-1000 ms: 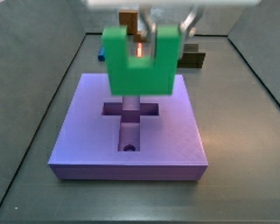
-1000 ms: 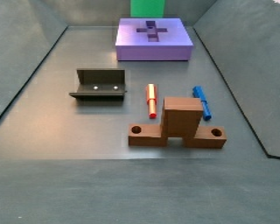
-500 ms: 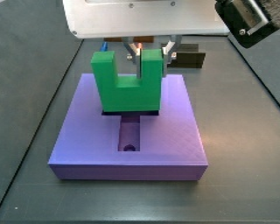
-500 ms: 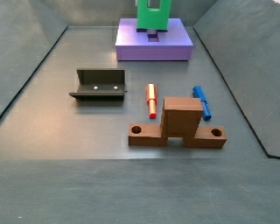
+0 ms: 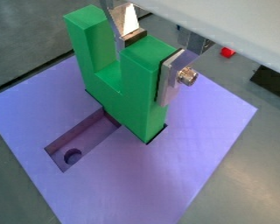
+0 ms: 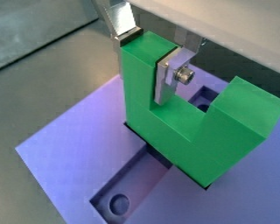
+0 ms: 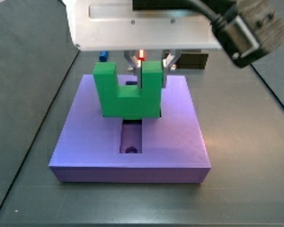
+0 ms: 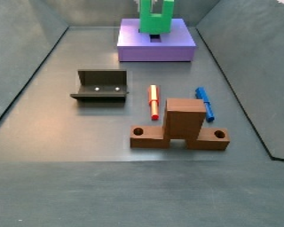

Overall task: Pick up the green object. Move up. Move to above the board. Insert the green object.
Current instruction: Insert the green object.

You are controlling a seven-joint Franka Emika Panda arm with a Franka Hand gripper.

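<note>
The green object (image 7: 127, 93) is a bright green U-shaped block standing upright on the lavender board (image 7: 97, 146), prongs up. Its base sits in the cross-shaped recess, as both wrist views show (image 5: 119, 83) (image 6: 189, 122). My gripper (image 7: 153, 62) comes down from above and is shut on one prong, with a silver finger on each side of it (image 5: 149, 57) (image 6: 145, 57). Two opposite arms of the recess (image 5: 78, 140) stay uncovered, with a round hole (image 5: 70, 157) in each. In a side view the green object (image 8: 155, 16) stands on the board (image 8: 138, 49) at the far end.
On the grey floor away from the board are the dark fixture (image 8: 97, 87), a red peg (image 8: 153, 102), a blue peg (image 8: 204, 104) and a brown block with a raised middle. Low dark walls border the floor.
My gripper has moved down with the green object, from hanging above the board to its base sitting in the cross-shaped recess.
</note>
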